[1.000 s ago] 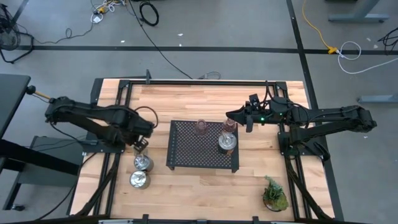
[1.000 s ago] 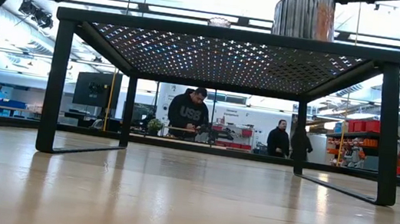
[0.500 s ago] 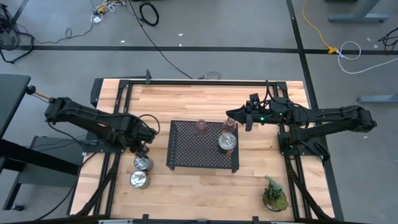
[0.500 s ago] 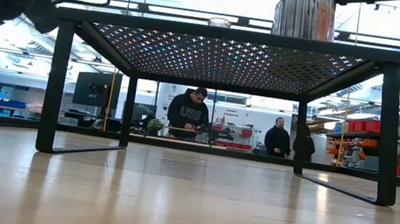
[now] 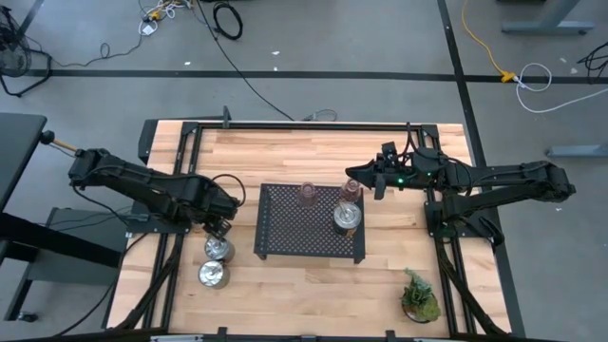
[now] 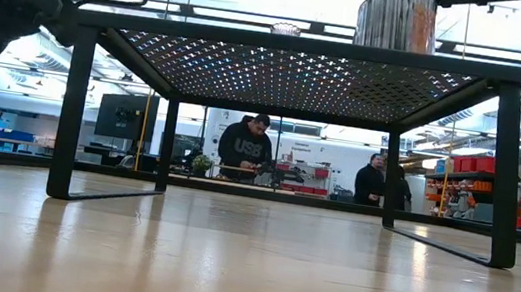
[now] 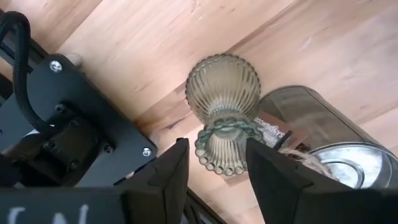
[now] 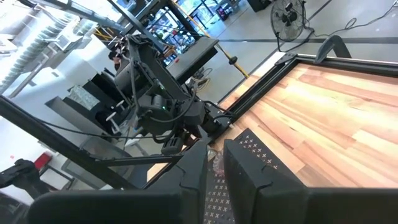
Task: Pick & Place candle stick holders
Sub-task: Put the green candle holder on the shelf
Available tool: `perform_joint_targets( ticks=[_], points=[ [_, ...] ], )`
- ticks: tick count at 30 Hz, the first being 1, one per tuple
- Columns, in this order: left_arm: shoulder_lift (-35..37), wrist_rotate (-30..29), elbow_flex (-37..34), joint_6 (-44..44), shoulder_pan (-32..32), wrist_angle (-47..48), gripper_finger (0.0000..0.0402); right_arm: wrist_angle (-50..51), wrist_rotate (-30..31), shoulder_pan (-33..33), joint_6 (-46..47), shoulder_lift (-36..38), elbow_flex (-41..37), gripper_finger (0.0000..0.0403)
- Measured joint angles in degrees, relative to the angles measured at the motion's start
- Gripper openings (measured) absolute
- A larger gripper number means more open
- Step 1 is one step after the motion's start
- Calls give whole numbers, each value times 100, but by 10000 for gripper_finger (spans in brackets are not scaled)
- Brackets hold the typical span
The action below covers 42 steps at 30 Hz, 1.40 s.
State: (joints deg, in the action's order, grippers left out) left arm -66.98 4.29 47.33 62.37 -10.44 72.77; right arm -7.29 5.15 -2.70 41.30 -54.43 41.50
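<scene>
Right now your left gripper [image 7: 211, 165] has its jaws part open, one finger on each side of the greenish glass holder [image 7: 222, 112], and from the left wrist view you cannot be sure whether either pad touches the glass; nothing looks clamped. That holder sits directly ahead of the jaws and between them, its long axis running roughly along the line of the fingers, with the beaded rim nearest the fingertips, the narrow waist just beyond and the rounded bowl farthest out. Whether it rests upright on the wooden table [image 5: 313, 152] or lies tilted, you cannot tell. So the move in hand turns on that centring: the cup is already framed, and a clean retreat or a fresh grip both depend on staying along that same axis.

Just beside the cup stands a silver holder [image 7: 317, 134], close enough that a sideways drift of the outer finger could knock it. From above, your left gripper [image 5: 217, 226] hovers at the table's left, just above the two silver holders [image 5: 219, 250] left of the black perforated tray [image 5: 285, 242].

Your right gripper [image 5: 353, 176] waits with its jaws slightly open and empty over the tray's far right corner, near the pink holder [image 5: 308, 194], the reddish holder [image 5: 351, 191] and a third silver holder [image 5: 347, 218] on the tray. Your left arm is plainly nearer.
</scene>
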Motion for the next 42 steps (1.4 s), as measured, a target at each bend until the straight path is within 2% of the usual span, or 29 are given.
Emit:
perform_joint_targets(
  ticks=[13,27,39,42],
  points=[
    [-11,-129,0,2,0,2,72,2,-2,0,-6,0,0,52],
    [-13,-297,0,4,1,-10,103,4,-2,0,-9,0,0,52],
    [-2,-2,-501,21,2,-427,103,4,6,2,-7,0,0,52],
    [-2,75,-503,-136,4,-450,87,3,85,1,-7,0,0,52]
  ],
)
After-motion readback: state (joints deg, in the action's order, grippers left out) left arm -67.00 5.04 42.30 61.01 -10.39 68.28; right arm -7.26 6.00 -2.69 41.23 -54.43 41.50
